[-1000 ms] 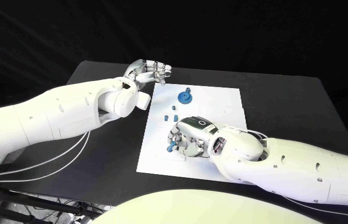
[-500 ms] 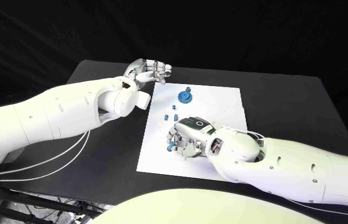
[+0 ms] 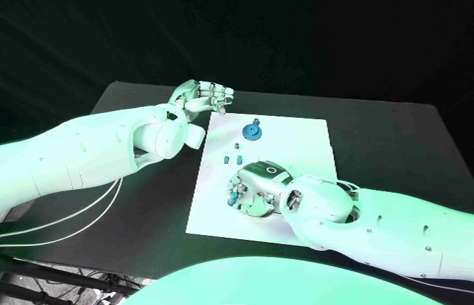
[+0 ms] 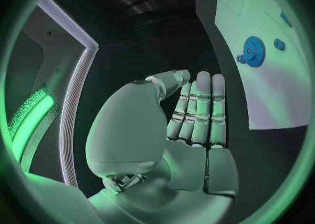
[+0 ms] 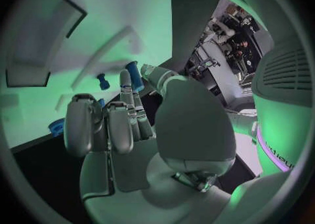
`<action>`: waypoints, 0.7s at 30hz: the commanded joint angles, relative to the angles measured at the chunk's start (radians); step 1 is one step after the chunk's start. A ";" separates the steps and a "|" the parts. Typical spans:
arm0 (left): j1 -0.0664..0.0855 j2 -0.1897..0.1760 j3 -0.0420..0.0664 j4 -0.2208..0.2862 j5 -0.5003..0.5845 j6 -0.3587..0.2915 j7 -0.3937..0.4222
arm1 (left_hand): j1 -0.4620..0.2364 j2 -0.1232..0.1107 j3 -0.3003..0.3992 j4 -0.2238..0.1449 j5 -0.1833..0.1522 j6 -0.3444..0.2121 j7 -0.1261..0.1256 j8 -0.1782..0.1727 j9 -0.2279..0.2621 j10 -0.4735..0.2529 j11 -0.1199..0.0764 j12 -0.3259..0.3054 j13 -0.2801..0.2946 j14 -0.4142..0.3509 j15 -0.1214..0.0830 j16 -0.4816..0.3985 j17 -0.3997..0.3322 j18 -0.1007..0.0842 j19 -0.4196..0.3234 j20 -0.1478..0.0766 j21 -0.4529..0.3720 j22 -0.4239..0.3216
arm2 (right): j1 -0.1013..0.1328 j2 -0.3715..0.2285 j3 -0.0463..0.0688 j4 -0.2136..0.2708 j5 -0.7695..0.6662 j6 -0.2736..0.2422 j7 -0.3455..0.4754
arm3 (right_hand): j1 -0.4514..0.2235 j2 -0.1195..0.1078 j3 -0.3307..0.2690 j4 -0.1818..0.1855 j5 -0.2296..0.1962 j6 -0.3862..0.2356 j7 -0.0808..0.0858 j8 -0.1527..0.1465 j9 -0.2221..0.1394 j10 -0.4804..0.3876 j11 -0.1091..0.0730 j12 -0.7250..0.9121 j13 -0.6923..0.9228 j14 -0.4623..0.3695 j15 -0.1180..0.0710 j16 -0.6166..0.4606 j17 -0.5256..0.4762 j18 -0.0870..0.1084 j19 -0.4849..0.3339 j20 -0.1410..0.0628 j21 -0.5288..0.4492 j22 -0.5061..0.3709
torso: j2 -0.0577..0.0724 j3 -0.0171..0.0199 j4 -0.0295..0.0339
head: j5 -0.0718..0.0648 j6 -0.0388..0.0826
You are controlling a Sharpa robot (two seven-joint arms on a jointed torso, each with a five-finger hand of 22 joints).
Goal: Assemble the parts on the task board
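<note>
Task board [image 3: 296, 140], white plate, lies flat mid-desk [image 3: 395, 140], long side running away from the robot. Desk is black, board well inside its edges. Right arm comes in low over the near part of the board; right hand [image 3: 255, 187] hovers palm-down above the board's near-left area, fingers curled in around a small blue part [image 3: 232, 199] at the fingertips. Right wrist view shows a blue peg [image 5: 134, 74] pinched between thumb and a finger, so that hand is holding a part. Left hand [image 3: 203, 98] hangs just off the board's far-left corner, above the desk, fingers extended, hand part open, nothing seen in them. Blue gear [image 3: 253, 133] lies on the far half of the board, a small blue piece [image 3: 256, 121] just beyond it. Two little blue pegs [image 3: 233, 159] lie side by side between the gear and the right hand.
</note>
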 commanded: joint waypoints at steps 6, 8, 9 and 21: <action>0.001 0.000 0.001 0.003 0.000 0.015 0.003 | -0.007 0.000 -0.002 -0.006 0.004 -0.007 0.000 0.001 0.001 -0.008 -0.001 0.004 -0.001 -0.008 0.002 -0.003 -0.001 0.015 -0.008 0.002 0.007 0.001 | -0.001 -0.003 0.000 0.004 -0.010 -0.013 0.005 | -0.010 -0.007 -0.047 -0.009 -0.012 -0.048 0.002 -0.027 -0.011 -0.016 -0.003 -0.005 0.008 0.037 0.003 0.005 0.003 -0.008 0.027 0.006 -0.004 0.184 | 0.000 0.0006 0.0004 | -0.002 0.000; 0.001 0.000 0.001 0.003 0.000 0.015 0.003 | -0.007 0.000 -0.002 -0.006 0.004 -0.007 0.000 0.001 0.001 -0.008 -0.001 0.004 -0.001 -0.008 0.002 -0.003 -0.001 0.015 -0.008 0.002 0.007 0.001 | -0.001 -0.004 0.000 0.005 -0.006 -0.022 0.008 | -0.010 -0.007 -0.048 -0.009 -0.012 -0.048 0.002 -0.027 -0.011 -0.016 -0.003 -0.005 0.008 0.037 0.003 0.005 0.003 -0.008 0.027 0.006 -0.003 0.184 | 0.000 0.0005 0.0001 | -0.002 0.000; 0.001 0.000 0.001 0.003 0.000 0.015 0.003 | -0.007 0.000 -0.002 -0.006 0.004 -0.007 0.000 0.001 0.001 -0.008 -0.001 0.004 -0.001 -0.008 0.002 -0.003 -0.001 0.015 -0.008 0.002 0.007 0.001 | -0.001 -0.004 0.000 0.006 -0.003 -0.026 0.010 | -0.010 -0.007 -0.048 -0.009 -0.012 -0.049 0.002 -0.027 -0.011 -0.016 -0.004 -0.005 0.008 0.037 0.003 0.006 0.003 -0.008 0.027 0.006 -0.003 0.184 | 0.000 0.0005 0.0001 | -0.002 0.000; 0.001 0.000 0.001 0.002 -0.001 0.015 0.002 | -0.007 0.001 -0.001 -0.007 0.004 -0.007 0.000 0.002 0.002 -0.011 -0.001 0.007 -0.002 -0.010 0.002 -0.002 -0.002 0.015 -0.010 0.002 0.008 0.002 | -0.001 -0.013 0.000 0.018 0.022 -0.060 0.025 | 0.000 0.001 -0.051 -0.014 -0.009 -0.042 0.001 -0.025 -0.011 -0.008 -0.004 0.001 0.013 0.037 0.002 0.005 0.002 -0.008 0.027 0.005 -0.003 0.184 | 0.000 0.0005 0.0004 | -0.002 0.001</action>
